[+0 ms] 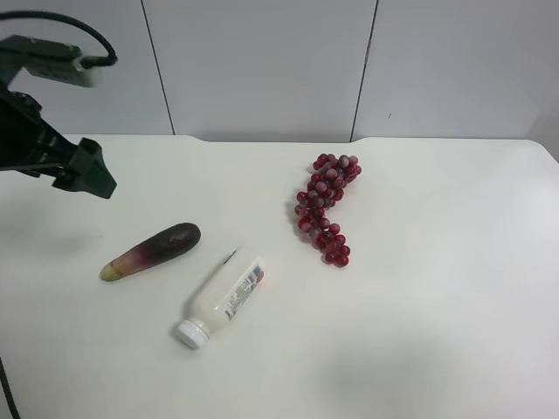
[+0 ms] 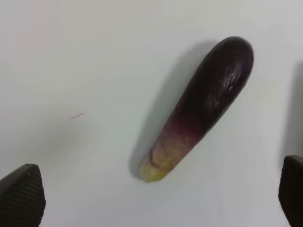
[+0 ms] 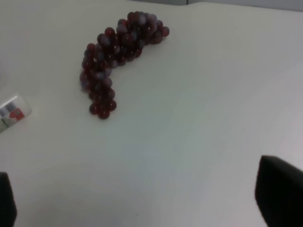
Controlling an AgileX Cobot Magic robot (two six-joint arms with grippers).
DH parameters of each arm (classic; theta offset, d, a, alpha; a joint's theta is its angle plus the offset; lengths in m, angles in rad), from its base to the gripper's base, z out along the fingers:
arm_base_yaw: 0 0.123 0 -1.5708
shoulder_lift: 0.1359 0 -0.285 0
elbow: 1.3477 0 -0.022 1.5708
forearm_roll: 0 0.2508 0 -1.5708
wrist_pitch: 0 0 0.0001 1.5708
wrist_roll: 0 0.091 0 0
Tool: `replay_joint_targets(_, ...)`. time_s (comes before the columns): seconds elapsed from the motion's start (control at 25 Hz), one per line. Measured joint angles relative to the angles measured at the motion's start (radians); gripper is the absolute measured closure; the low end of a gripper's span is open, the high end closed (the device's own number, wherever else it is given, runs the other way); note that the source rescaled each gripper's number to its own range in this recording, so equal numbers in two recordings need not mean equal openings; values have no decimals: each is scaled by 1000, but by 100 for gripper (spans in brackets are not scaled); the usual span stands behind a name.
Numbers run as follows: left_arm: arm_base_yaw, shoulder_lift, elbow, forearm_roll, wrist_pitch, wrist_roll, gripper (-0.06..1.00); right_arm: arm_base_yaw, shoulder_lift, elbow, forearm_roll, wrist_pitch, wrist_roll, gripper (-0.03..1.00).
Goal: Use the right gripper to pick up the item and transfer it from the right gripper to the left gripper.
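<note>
Exterior high view: the eggplant (image 1: 151, 250) lies on the white table (image 1: 437, 332), just beside the white bottle (image 1: 221, 301) and apart from it; the grapes (image 1: 327, 208) lie well apart toward the view's right. One black arm (image 1: 52, 153) hangs at the view's left.

Right wrist view: the right gripper (image 3: 142, 198) is spread wide and empty over bare table, grapes (image 3: 116, 59) beyond it.

Left wrist view: the left gripper (image 2: 156, 196) gapes empty above the eggplant (image 2: 201, 106), not touching it.
</note>
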Motion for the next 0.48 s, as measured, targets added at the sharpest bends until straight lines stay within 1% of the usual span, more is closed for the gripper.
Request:
replay_joint_targets(0.24, 0, -254, 0, 0, 200, 0, -5, 0, 0, 0, 0, 0, 1, -3)
replay_joint_targets(0.48, 0, -475, 0, 0, 362, 0, -5, 0, 0, 0, 0, 0, 1, -3)
